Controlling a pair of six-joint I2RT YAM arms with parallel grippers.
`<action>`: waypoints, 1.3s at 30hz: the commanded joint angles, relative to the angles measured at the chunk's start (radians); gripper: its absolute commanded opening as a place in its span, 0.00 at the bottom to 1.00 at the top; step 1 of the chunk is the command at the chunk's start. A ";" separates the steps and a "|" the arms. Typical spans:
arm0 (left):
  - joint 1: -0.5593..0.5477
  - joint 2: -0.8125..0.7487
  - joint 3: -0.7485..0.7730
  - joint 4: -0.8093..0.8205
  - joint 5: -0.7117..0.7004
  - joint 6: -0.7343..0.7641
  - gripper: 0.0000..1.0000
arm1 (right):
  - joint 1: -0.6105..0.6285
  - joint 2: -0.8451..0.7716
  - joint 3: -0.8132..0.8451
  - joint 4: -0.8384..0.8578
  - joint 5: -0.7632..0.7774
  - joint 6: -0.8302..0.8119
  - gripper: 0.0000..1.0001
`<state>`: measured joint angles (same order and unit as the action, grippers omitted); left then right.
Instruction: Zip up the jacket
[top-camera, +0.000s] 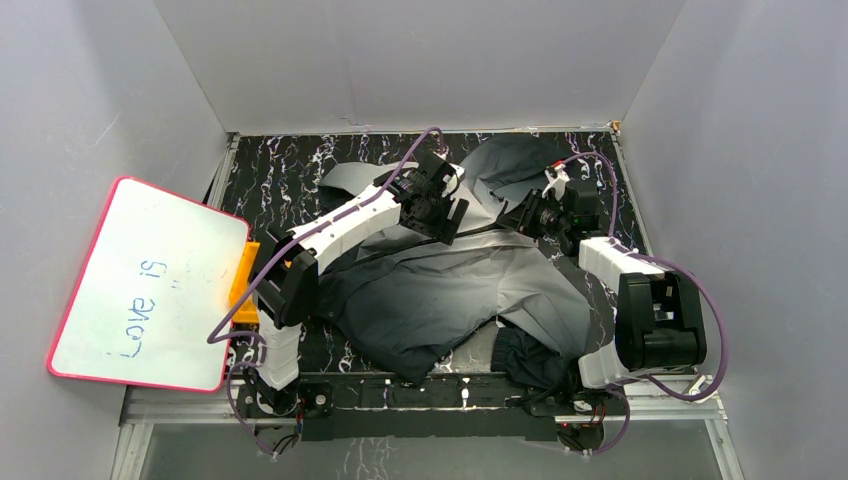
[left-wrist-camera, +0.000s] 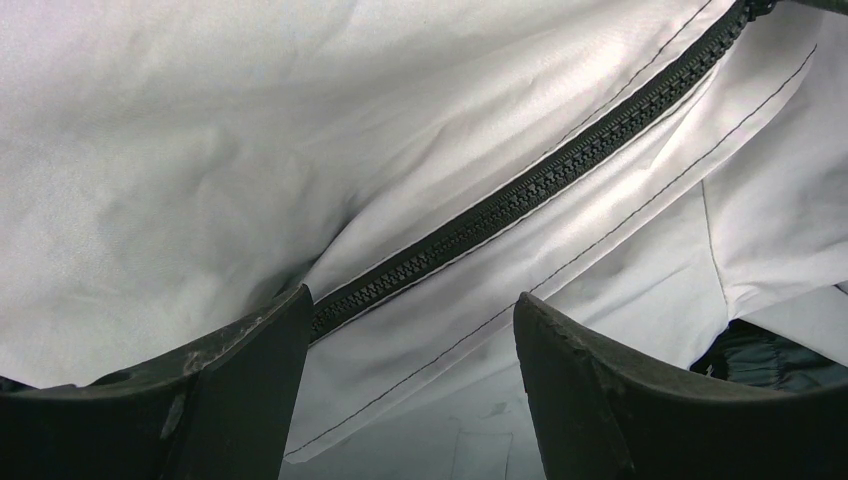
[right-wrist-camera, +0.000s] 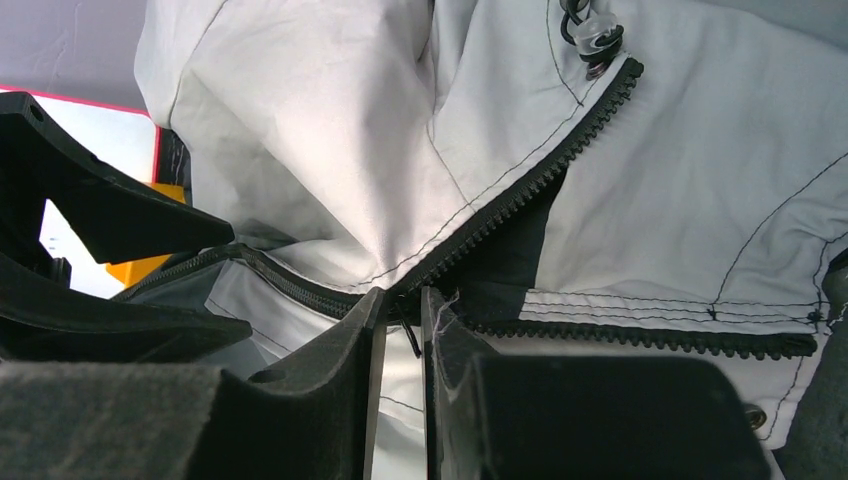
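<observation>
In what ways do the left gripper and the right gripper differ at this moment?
The left gripper stands wide open; the right gripper is nearly shut. The left gripper holds nothing, above the zipped teeth; the right gripper appears to pinch the zipper pull. Both are at the zipper of the jacket.

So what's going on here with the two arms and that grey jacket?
Two robot arms are zipping up a grey jacket spread on the table. The right gripper is pinched on the zipper pull, right where the two rows of teeth meet; beyond it the front is still open. The left gripper is open and holds nothing, its fingers either side of the joined stretch of zipper.
</observation>
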<state>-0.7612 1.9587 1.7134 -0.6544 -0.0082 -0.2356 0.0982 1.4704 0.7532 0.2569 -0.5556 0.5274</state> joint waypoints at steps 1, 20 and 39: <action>0.001 -0.003 0.008 -0.007 -0.009 0.001 0.71 | -0.005 -0.017 -0.014 0.020 0.002 -0.007 0.28; 0.001 0.020 0.023 -0.006 0.004 -0.002 0.71 | -0.004 -0.064 -0.009 -0.050 0.063 -0.049 0.29; 0.001 0.025 0.011 -0.001 0.039 -0.002 0.71 | -0.004 -0.039 -0.006 -0.010 0.003 -0.020 0.01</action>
<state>-0.7612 1.9884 1.7134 -0.6510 -0.0082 -0.2398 0.0982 1.4395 0.7372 0.2054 -0.5335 0.5018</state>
